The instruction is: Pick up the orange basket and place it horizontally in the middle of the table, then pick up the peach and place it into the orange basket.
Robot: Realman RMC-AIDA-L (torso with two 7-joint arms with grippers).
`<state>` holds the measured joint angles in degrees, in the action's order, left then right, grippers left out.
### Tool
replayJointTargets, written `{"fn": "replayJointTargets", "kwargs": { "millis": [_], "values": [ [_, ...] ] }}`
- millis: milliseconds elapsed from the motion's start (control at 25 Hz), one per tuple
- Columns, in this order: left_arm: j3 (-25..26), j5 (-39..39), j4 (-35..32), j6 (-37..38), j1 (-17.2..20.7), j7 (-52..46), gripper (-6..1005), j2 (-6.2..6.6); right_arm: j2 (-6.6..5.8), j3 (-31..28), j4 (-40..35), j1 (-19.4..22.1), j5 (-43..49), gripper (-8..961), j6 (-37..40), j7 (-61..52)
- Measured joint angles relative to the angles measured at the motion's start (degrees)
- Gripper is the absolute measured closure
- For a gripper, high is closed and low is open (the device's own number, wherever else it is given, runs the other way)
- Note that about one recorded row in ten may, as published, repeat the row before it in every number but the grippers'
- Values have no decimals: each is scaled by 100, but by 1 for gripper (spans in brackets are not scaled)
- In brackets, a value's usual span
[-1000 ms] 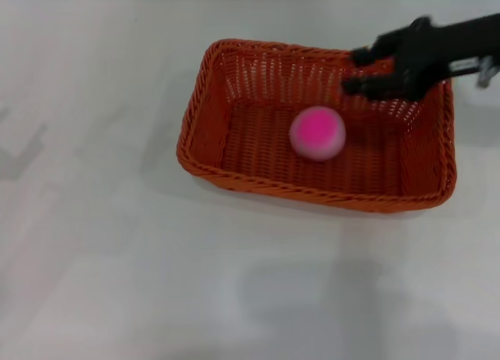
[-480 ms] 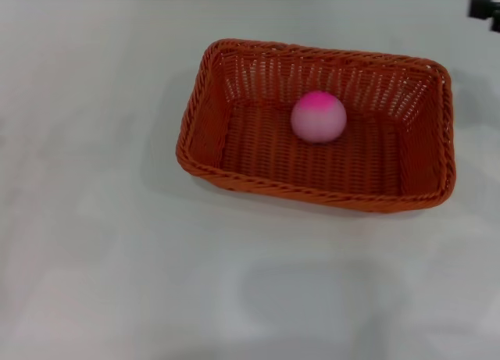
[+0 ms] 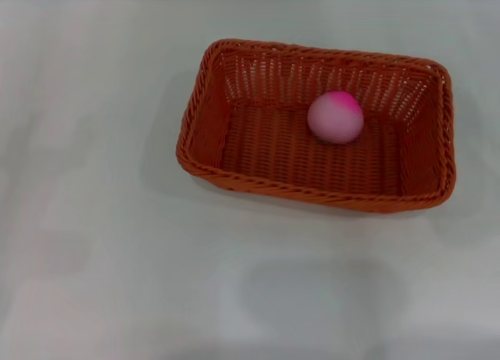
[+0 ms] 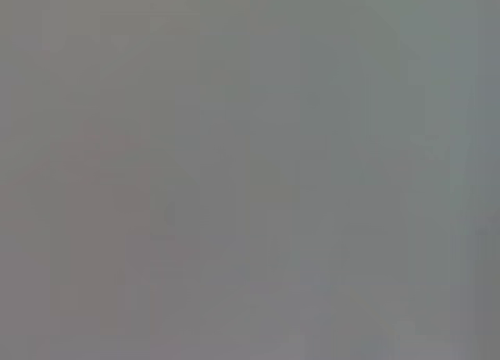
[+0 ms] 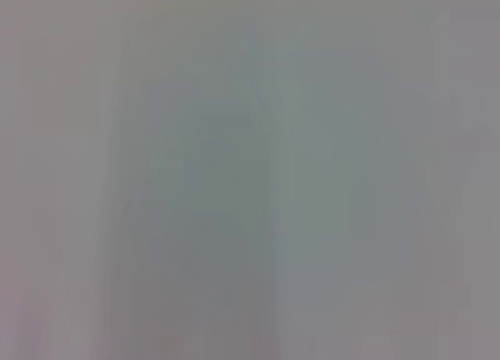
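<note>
We see the orange basket [image 3: 316,126] lying lengthwise on the white table [image 3: 94,219], the peach [image 3: 335,117] resting inside near its far wall. Neither gripper shows, so we cannot tell their state.

neither arm nor its tool shows in any view; the wrist views are blank.

The orange basket [image 3: 316,126] sits flat and upright on the white surface [image 3: 94,219], its long side running across the head view, a little askew. It is woven, burnt orange, rectangular with rounded corners, a braided rim and sloping slatted walls. The peach [image 3: 335,117] lies inside on the basket's floor, close to the far wall, right of centre; round, pale pink, with a magenta patch on top.
</note>
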<state>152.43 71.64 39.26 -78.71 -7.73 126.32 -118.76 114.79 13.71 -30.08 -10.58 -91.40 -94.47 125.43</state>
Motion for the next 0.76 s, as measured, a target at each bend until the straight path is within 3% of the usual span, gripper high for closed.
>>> {"fn": "replayJointTargets", "kwargs": {
  "millis": [320,440,760],
  "values": [
    [4,-529,-512,-64,-6,700,255,-9,2,-1291,1991,-24,-156,438,236,2223],
    [2,-762,-740,-86,-16,991,255,-8,9,-1485,2168,-46,-158,436,434,2381],
    [-3,-1368,-1475,-278,-140,1854,255,-8,22,-1807,2688,-80,-189,256,777,3298]
  ]
}}
